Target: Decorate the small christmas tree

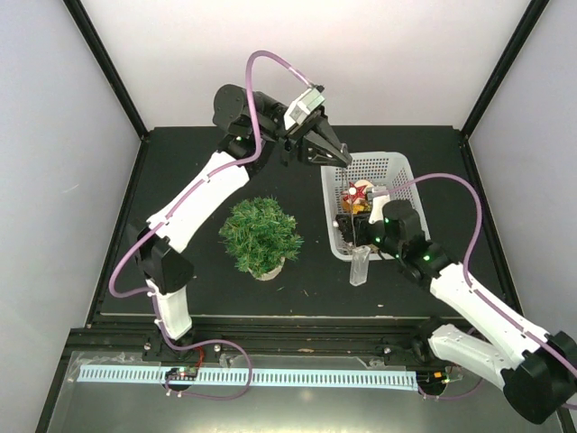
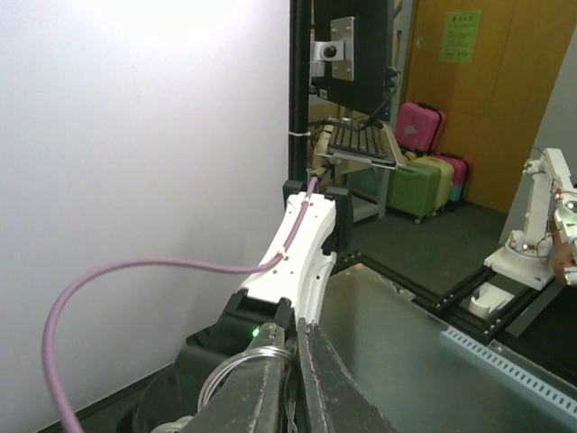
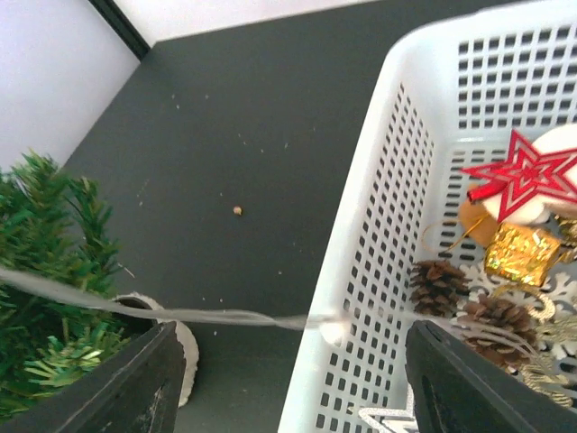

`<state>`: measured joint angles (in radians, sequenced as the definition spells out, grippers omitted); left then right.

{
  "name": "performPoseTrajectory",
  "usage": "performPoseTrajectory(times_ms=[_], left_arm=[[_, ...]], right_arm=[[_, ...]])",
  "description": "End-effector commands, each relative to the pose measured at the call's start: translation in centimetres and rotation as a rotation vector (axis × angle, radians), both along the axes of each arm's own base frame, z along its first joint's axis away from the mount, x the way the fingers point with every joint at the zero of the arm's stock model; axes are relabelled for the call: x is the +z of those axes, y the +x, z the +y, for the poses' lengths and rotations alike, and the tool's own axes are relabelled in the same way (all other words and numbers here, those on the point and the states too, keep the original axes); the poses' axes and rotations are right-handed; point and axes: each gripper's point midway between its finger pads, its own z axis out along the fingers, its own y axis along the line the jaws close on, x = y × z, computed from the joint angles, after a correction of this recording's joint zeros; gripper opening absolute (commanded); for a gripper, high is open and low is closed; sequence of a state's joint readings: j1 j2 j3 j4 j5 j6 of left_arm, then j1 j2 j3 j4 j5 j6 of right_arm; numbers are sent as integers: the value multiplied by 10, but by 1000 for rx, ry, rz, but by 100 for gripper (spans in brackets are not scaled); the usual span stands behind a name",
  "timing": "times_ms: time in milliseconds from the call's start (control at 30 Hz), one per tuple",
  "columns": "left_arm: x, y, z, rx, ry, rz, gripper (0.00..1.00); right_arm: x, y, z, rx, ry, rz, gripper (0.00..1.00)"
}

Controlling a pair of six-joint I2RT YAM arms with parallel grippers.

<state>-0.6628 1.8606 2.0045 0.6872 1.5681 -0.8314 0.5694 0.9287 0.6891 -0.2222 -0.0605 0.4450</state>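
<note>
As seen from above, finds the small christmas tree upright on the black table, near the white mesh basket on its left, not touching. Shows the left gripper raised over the basket's far left corner, fingers pressed together, a thin string pinched between. Puts the right gripper over the near left wall, jaws spread wide. Counts 1 red star, 1 gold gift box and 2 pinecones inside.

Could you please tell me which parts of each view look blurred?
Top external view: sharp throughout, small bushy green christmas tree included. Left wrist view: the left gripper looks soft, the room crisp. Right wrist view: the white plastic mesh basket is sharp; a pale streak across the frame is blurred.
</note>
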Motion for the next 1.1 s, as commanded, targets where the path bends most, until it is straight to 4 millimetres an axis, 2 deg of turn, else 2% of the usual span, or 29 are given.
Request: performPoseTrajectory(times_ms=[0,67,233,367,400,467,500,600,800,900,967,1000,1033,1067], left_arm=[[3,-37,30,-127,54,-157,8],[5,-39,33,-127,52,-161,8],[5,-43,35,-130,54,-156,8],[3,-44,37,-133,64,-149,8],[2,-45,37,-133,65,-149,8],[3,-46,39,-130,65,-150,8],[4,-46,41,-126,64,-153,8],[7,-47,45,-114,61,-158,8],[15,-52,63,-76,55,-172,10],[20,-58,71,-63,51,-178,10],[21,-64,76,-63,52,-176,11],[21,-67,77,-64,53,-173,11],[21,-69,78,-65,58,-165,11],[21,-70,79,-67,66,-153,12]], right_arm=[[-7,8,11,22,36,7,68],[-10,13,16,26,50,7,64],[1,23,30,56,105,-22,44],[12,27,36,71,115,-39,45],[14,27,36,75,116,-42,40],[17,26,34,71,111,-54,9],[19,26,31,60,106,-60,2],[30,24,21,32,80,-92,1],[86,15,0,-11,49,-222,1],[99,11,-4,-18,38,-236,1],[101,7,1,22,47,-230,1],[100,4,6,54,51,-223,4],[98,-1,13,105,58,-216,10],[96,-5,21,154,70,-207,28]])
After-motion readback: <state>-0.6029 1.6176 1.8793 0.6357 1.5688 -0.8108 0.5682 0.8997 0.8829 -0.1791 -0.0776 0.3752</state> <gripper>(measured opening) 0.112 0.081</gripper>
